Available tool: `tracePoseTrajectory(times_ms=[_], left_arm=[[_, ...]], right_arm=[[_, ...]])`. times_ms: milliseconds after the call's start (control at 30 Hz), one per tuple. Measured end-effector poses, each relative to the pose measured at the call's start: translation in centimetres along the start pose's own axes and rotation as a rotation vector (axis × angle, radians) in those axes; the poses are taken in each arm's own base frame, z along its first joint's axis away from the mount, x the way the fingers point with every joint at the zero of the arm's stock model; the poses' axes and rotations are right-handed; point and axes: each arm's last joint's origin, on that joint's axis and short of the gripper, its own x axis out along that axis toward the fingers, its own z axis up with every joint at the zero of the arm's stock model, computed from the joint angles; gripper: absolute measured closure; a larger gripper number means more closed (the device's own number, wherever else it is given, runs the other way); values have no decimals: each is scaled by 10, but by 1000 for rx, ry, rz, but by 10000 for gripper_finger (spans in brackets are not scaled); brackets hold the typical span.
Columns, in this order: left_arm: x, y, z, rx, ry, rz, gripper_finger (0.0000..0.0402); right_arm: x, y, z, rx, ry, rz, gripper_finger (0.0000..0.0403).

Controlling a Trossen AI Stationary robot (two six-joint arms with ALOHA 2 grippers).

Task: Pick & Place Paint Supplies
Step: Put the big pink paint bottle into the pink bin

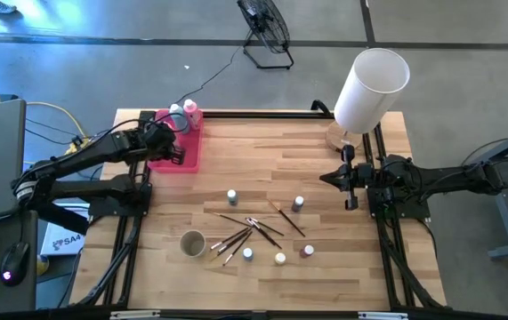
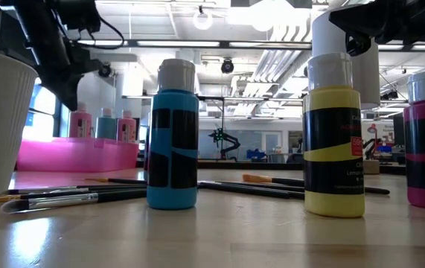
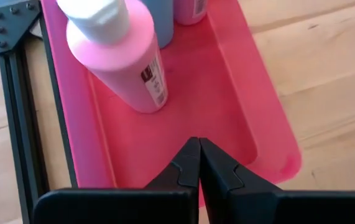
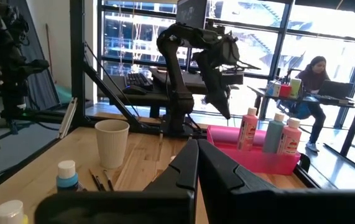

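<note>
L gripper [image 3: 199, 144] pressed together, empty, over pink tray [image 3: 239, 118]; pink squeeze bottle [image 3: 124, 59] just ahead, upright. Prob light, slick plastic — grab mid-body. R gripper [image 1: 350, 176] closed, idle.

Robotics lab/open workshop: exposed ceiling ducts [image 2: 272, 56], big windows [image 4: 140, 37], concrete floor [image 1: 147, 71], floor fan [image 1: 267, 31], person at a desk [image 4: 317, 78].

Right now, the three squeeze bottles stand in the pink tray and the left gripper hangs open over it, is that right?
Not quite: the left gripper is shut and empty, as the left wrist view shows. The three squeeze bottles do stand in the pink tray, and the gripper does hang over it.
</note>
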Motion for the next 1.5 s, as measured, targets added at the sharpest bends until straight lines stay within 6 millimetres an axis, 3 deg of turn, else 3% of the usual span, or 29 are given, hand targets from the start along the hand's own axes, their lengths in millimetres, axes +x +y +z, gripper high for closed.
tracePoseTrajectory(times_ms=[267,567,900,1500], left_arm=[[34,0,-20,15,-6,20,401],[43,3,-27,35,-62,27,401],[62,17,-19,-39,-86,-20,402],[71,37,3,-143,-168,6,401]], right_arm=[[0,0,0,0,1,1,400],[0,0,0,0,1,0,400],[0,0,0,0,0,0,400],[0,0,0,-1,0,-1,400]])
